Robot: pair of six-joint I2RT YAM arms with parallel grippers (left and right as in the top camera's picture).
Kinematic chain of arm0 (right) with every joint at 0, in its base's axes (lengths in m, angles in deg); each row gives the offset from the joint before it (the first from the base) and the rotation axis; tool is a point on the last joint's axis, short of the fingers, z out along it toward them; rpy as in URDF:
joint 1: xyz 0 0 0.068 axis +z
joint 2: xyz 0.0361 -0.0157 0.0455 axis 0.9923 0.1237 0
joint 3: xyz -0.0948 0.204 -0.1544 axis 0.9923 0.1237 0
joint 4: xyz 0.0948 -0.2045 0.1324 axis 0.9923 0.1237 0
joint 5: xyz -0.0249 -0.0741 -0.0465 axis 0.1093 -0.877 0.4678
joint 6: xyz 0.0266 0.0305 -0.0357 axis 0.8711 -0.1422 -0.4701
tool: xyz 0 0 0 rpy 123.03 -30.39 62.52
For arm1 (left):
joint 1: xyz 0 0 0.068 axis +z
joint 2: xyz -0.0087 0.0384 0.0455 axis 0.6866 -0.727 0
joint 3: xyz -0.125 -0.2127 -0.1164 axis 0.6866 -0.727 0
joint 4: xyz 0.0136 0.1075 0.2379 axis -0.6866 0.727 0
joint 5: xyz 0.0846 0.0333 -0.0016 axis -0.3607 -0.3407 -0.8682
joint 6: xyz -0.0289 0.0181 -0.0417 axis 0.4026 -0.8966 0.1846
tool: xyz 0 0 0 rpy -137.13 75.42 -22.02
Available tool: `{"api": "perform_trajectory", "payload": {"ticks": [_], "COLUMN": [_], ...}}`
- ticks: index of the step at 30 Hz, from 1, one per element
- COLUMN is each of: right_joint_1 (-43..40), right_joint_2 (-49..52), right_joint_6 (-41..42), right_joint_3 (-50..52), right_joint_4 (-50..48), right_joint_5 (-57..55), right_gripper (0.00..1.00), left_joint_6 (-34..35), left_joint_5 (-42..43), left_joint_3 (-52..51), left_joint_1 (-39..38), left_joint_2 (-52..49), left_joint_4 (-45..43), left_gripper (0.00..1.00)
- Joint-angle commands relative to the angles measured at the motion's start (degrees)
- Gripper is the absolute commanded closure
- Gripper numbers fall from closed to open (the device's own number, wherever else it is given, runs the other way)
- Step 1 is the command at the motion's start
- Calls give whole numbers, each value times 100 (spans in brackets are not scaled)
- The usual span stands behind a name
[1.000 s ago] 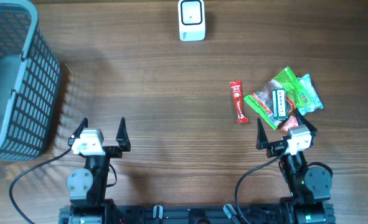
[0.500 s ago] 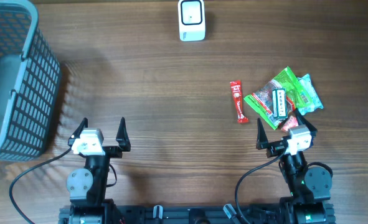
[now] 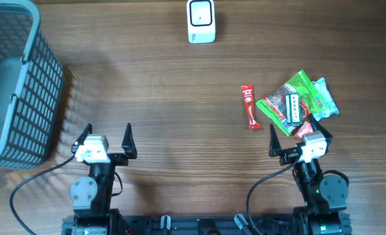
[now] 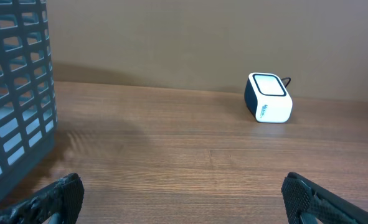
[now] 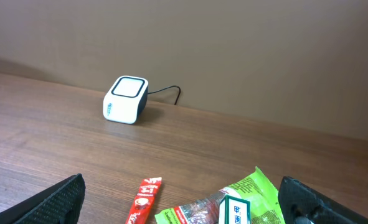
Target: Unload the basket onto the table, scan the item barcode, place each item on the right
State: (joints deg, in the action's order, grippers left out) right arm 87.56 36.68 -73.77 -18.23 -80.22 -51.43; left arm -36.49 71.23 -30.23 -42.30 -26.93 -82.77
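Observation:
A small heap of items lies at the right: a red sachet, a green packet, a white and green box on top of it, and a teal packet. The white barcode scanner stands at the far edge, centre. My right gripper is open just short of the heap, holding nothing. My left gripper is open over bare wood near the front left, also with nothing in it.
A grey mesh basket fills the far left corner, close to the left gripper's left side. The scanner's cable runs off behind it toward the wall.

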Motion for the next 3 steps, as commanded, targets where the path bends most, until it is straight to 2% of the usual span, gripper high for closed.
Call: {"api": "perform_trajectory", "payload": {"ticks": [1, 3], "right_joint_1": [-35, -35], "right_joint_2": [-61, -61], "right_joint_6": [-66, -68], "right_joint_3": [4, 4], "right_joint_4": [-26, -26], "right_joint_5": [94, 94], "right_gripper": [0, 0], "left_joint_6": [-125, -125], "left_joint_5": [136, 136], "left_joint_3": [-15, -15], "left_joint_1": [-33, -33], "left_joint_2": [55, 55], "left_joint_4": [31, 31], "left_gripper": [0, 0]}}
